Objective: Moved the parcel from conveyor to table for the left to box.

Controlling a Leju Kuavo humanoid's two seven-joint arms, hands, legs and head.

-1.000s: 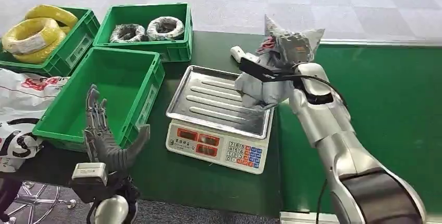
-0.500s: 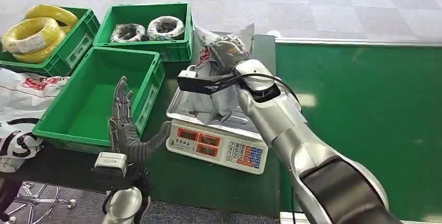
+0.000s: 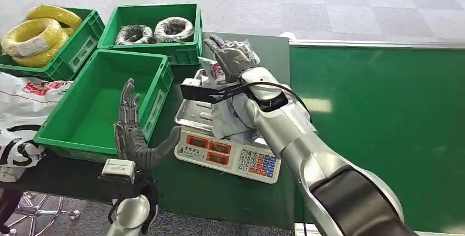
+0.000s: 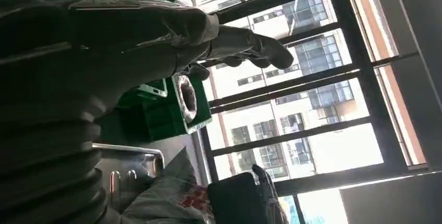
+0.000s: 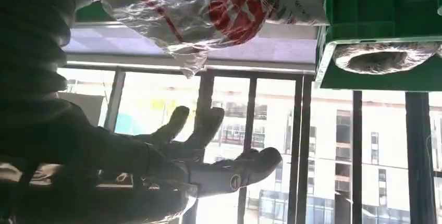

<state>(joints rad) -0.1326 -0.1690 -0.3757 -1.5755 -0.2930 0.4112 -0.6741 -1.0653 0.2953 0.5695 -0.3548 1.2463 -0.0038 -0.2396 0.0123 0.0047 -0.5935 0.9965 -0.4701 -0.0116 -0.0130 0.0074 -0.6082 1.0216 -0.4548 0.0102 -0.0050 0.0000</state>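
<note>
The parcel (image 3: 229, 119), a crumpled grey plastic bag with red print, lies on the steel tray (image 3: 193, 113) of the weighing scale (image 3: 227, 152). My right hand (image 3: 229, 57) reaches over its far end with fingers stretched out and apart, holding nothing; the forearm crosses above the bag. The right wrist view shows those fingers (image 5: 208, 156) free, with the parcel (image 5: 219, 10) beside them. My left hand (image 3: 132, 134) stands upright and open at the table's front, between the empty green bin (image 3: 104, 101) and the scale. The left wrist view shows its fingers (image 4: 250, 47) straight and the parcel (image 4: 172, 200) beyond.
A green bin (image 3: 156, 24) with two grey wire coils and another (image 3: 52, 41) with yellow coils stand at the back left. A white printed bag (image 3: 22, 101) lies at the far left. The green conveyor belt (image 3: 384, 131) runs along the right.
My right arm swung left from the conveyor edge, carrying the parcel onto the scale tray, then its fingers spread and let go. My left hand shifted slightly right.
</note>
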